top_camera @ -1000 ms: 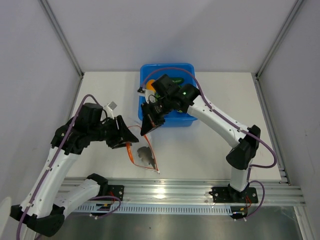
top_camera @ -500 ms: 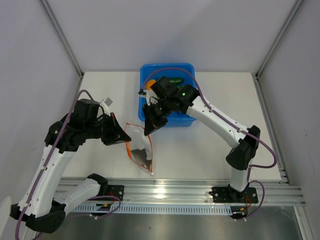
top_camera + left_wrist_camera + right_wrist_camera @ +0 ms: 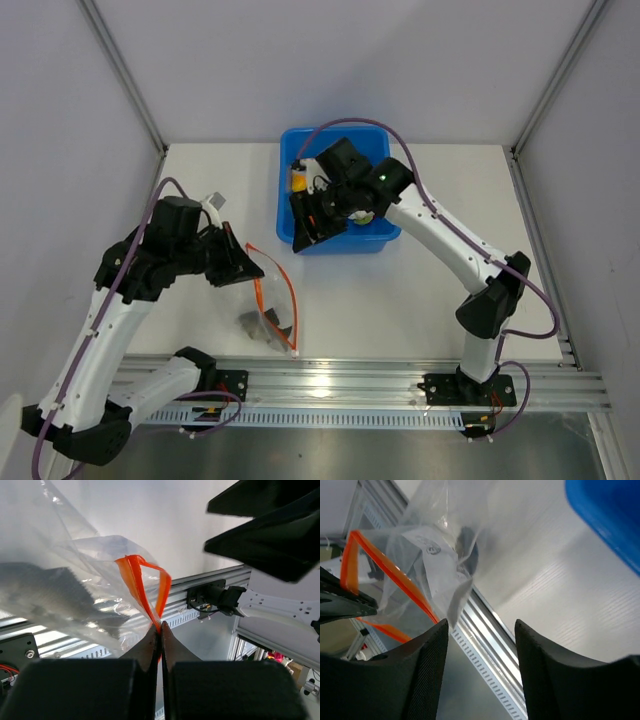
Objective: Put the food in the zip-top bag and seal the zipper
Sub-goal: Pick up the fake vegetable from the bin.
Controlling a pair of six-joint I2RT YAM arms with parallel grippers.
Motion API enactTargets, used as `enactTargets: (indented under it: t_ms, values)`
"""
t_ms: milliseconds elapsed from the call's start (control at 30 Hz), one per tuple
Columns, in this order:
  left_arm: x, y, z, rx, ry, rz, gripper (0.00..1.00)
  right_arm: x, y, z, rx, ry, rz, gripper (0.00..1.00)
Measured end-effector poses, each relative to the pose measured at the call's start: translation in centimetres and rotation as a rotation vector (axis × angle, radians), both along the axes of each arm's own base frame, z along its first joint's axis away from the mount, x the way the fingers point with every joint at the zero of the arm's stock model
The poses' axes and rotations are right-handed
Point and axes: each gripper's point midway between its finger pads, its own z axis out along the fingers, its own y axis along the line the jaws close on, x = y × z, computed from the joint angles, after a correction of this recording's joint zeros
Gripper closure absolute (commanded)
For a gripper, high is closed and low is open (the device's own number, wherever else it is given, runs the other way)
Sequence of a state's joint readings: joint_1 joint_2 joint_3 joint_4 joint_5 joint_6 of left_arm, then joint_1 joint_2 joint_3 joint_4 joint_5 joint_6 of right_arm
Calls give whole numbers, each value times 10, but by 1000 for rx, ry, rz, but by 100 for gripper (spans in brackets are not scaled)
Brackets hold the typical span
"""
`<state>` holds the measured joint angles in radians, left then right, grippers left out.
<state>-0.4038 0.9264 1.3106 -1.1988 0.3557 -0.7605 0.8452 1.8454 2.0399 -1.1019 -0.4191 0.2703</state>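
Note:
The clear zip-top bag point(image 3: 272, 312) hangs near the table's front edge, its mouth gaping. My left gripper point(image 3: 247, 268) is shut on the orange zipper point(image 3: 144, 578) at one end of the mouth. A grey fish point(image 3: 250, 322) lies inside the bag, also seen through the plastic as the fish point(image 3: 47, 592). My right gripper point(image 3: 304, 226) is open and holds nothing, hovering at the front left corner of the blue tub, apart from the bag point(image 3: 432, 555). An orange-yellow pepper point(image 3: 298, 178) shows in the tub. Other food there is mostly hidden by the right arm.
The blue tub point(image 3: 340, 243) stands at the back middle of the white table, its corner point(image 3: 610, 515) at the upper right of the right wrist view. The aluminium rail point(image 3: 380, 382) runs along the front edge. Grey walls enclose three sides.
My right gripper let go of the bag's mouth, opened and drew back toward the tub. My left gripper shut on the zipper and now carries the bag alone; the fish slid down to the left.

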Motion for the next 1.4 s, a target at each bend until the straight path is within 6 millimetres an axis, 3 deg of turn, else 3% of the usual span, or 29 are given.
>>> enactTargets:
  t_ms: [233, 433, 567, 733, 867, 967, 1167, 1400]
  values:
    - [10, -3, -10, 15, 16, 6, 99, 78, -37, 23, 41, -148, -230, 10]
    - [22, -10, -20, 14, 34, -2, 99, 149, -70, 20, -72, -340, -458, 7]
    - [27, -14, -26, 15, 55, -19, 99, 197, -90, -4, -154, -371, -599, 7]
    - [33, -21, -30, 8, 66, -52, 99, 243, -127, -71, -309, -320, -744, 7]
    - [33, -25, -32, -3, 80, -77, 100, 260, -146, -116, -415, -284, -790, 7]
    - [32, -28, -31, -15, 80, -96, 99, 264, -150, -140, -465, -270, -793, 7]
    - [27, -31, -41, -27, 111, -123, 99, 274, -147, -157, -470, -280, -793, 7]
    - [27, -36, -40, -50, 113, -145, 99, 287, -140, -163, -440, -309, -799, 7]
